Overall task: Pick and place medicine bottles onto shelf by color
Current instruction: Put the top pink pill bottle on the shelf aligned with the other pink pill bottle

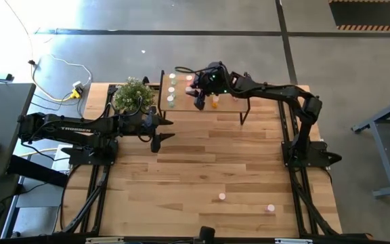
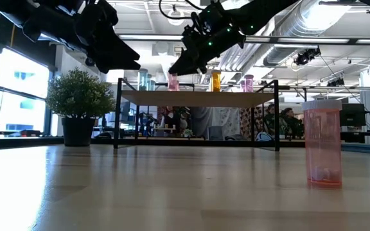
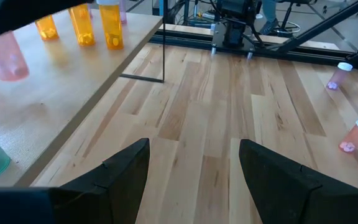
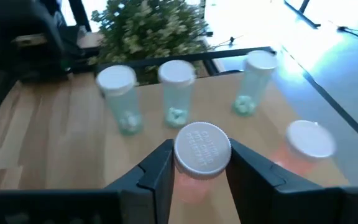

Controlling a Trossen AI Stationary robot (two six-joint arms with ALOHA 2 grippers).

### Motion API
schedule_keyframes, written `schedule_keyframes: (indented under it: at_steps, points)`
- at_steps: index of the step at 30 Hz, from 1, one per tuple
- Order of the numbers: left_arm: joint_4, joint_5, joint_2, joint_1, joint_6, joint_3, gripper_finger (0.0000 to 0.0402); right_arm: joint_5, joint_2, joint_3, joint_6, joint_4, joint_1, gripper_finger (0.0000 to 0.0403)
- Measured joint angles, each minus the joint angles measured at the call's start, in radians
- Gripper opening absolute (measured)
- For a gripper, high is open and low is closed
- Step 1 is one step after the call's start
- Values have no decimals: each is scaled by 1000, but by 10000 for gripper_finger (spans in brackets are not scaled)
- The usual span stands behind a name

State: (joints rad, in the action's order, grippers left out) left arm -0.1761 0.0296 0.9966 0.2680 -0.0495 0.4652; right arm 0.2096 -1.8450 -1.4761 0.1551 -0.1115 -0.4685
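The slatted wooden counter (image 1: 202, 163) carries two pink bottles (image 1: 222, 196) near its front edge. Farther back, on the shelf (image 1: 225, 103), the right gripper (image 4: 197, 163) has its jaws closed on a pink bottle (image 4: 202, 152) beside three green bottles (image 4: 178, 93). The left gripper (image 3: 194, 165) hangs with jaws wide apart, empty.

— What sort of place is this?
— A robotics lab in an open industrial hall: bare concrete floor (image 1: 202, 54), exposed ceiling ducts (image 2: 313, 16) and people at desks (image 2: 281, 122) behind the slatted wooden table (image 1: 202, 169).
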Motion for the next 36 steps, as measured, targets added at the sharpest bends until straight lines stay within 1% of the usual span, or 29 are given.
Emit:
schedule_keyframes:
  at_steps: [10,17,25,36]
  points:
    - [0,0,0,0,0,0,239,-1,0,-4,-13,33,-25,122]
    - [0,0,0,0,-1,0,239,5,2,-99,3,-47,-24,122]
    - [-1,0,0,0,-2,0,239,8,-27,-95,2,-117,-20,122]
    - [0,0,0,0,-18,0,239,-6,-68,-95,10,-112,-15,122]
